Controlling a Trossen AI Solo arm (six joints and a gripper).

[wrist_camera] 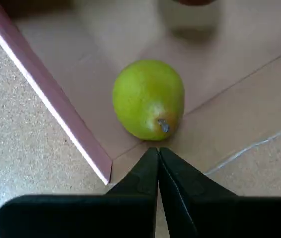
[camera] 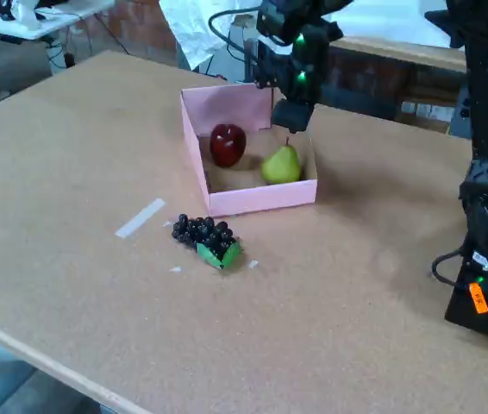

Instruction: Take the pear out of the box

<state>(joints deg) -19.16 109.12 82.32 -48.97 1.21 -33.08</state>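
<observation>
Inside the box [camera: 253, 200] the pear [wrist_camera: 149, 98] is seen ungrasped; gripper [wrist_camera: 158, 150] poised beside it, fingers together; lifting remains.

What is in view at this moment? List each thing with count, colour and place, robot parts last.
pear: one, yellow-green, inside the box near its front right corner
apple: one, dark red, inside the box, left of the pear
box: one, pink, middle of the table
grape bunch: one, dark with a green leaf, on the table in front of the box
tape strip: one, white, on the table left of the grapes
table: one, tan
claw: one, black, shut, above the pear's stem end
</observation>
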